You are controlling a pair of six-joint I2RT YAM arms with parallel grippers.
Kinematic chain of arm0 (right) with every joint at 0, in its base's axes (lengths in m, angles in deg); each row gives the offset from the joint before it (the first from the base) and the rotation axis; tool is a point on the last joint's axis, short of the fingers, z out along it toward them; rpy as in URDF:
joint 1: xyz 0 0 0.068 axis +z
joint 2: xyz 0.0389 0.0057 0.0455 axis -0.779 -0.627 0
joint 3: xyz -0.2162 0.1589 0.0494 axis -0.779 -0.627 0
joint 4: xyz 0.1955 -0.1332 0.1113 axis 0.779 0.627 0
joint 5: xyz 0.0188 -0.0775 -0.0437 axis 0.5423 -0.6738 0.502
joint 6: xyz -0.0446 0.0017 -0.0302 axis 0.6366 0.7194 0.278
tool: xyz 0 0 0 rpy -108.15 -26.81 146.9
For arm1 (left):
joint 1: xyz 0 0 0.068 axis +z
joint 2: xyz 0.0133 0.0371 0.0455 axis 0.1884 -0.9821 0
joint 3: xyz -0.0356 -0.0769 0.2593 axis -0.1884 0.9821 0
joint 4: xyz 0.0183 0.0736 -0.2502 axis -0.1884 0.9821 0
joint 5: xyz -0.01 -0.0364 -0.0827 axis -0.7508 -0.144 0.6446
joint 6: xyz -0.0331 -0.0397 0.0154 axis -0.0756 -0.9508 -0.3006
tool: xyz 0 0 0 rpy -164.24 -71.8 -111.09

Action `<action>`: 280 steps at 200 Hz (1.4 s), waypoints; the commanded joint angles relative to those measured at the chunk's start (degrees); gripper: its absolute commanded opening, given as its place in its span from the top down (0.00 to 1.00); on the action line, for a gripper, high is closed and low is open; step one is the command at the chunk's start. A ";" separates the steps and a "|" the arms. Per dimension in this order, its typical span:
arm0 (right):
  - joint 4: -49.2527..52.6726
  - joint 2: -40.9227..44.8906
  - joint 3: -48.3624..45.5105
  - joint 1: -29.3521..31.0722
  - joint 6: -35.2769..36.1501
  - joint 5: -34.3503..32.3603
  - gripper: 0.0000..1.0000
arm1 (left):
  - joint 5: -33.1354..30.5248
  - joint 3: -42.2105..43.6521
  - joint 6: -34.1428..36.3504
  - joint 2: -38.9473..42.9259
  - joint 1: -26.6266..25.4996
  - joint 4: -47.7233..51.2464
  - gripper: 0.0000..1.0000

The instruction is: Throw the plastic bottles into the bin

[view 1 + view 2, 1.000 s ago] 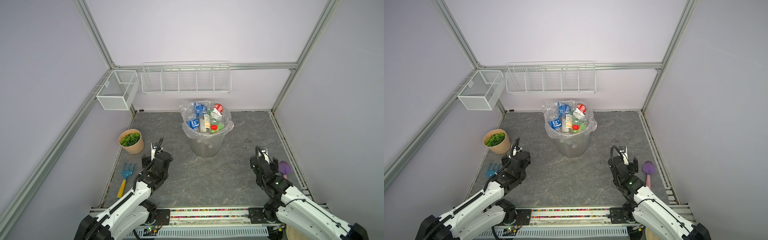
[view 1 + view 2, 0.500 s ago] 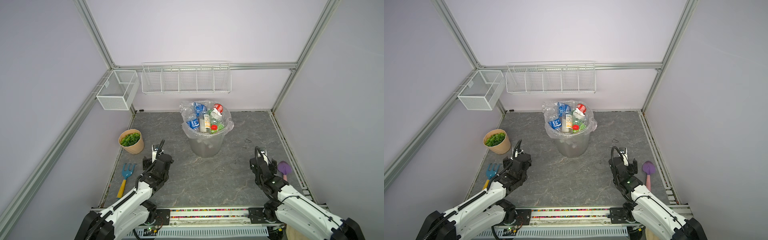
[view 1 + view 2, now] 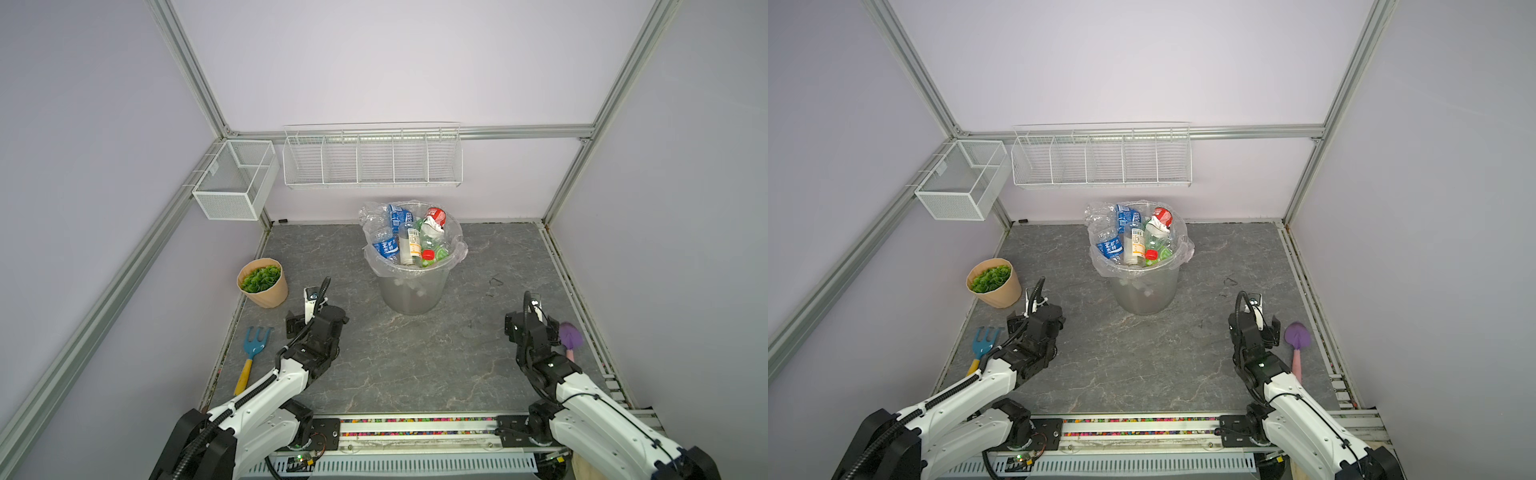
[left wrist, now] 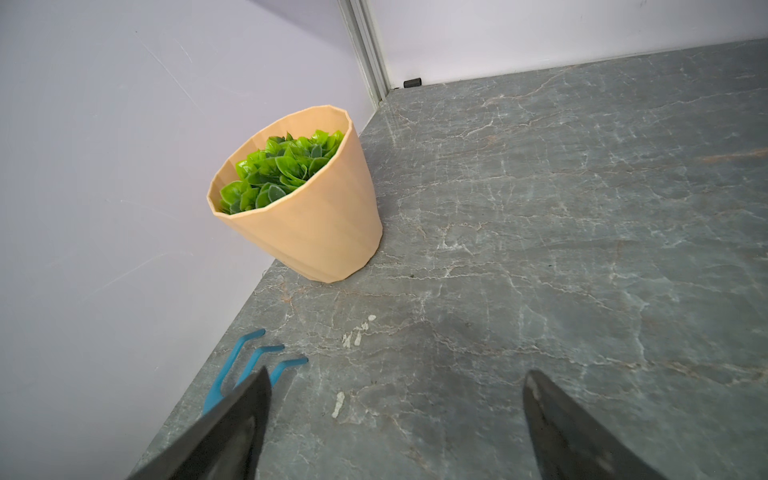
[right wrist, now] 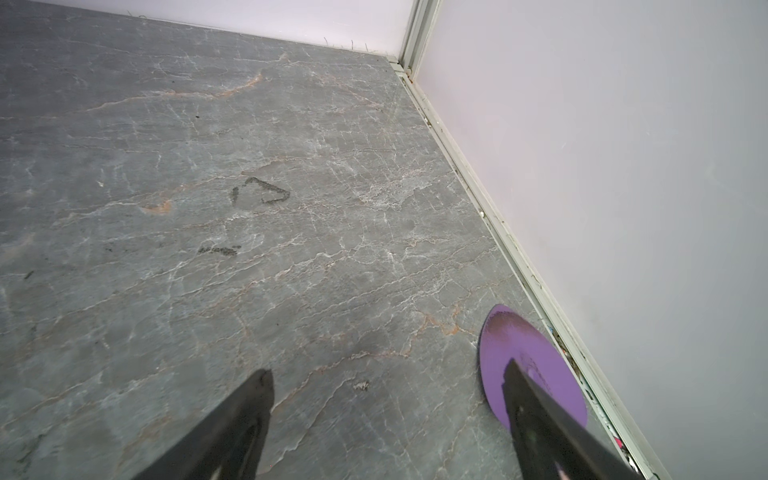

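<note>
While the bottles (image 3: 409, 241) sit heaped in the bin (image 3: 411, 293) at the far middle of the floor (image 3: 415, 365), we find both arms low on the near side. The left gripper (image 4: 397, 374) hangs over bare floor, jaws spread wide with nothing between them. The rake (image 4: 249, 370) lies just to its left and the pot (image 4: 316, 224) stands farther off. Over on the right, the right gripper (image 5: 386, 370) is spread and empty too, with the purple spade (image 5: 528, 353) just beside it on its right. Both grippers are well apart from the bin.
</note>
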 commanded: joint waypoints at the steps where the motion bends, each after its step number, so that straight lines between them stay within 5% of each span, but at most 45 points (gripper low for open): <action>1: -5.61 -2.16 -0.50 -0.97 2.57 1.95 0.11 | -1.19 -0.51 0.68 -1.62 1.15 -4.36 0.06; 60: -12.76 -10.69 1.57 -4.13 4.87 5.26 0.11 | 1.67 -2.71 0.33 -7.49 5.82 -8.65 0.07; 280: -36.83 -20.46 -0.78 -5.67 11.73 8.99 0.11 | -0.36 -3.25 7.85 -18.93 5.82 -30.73 0.08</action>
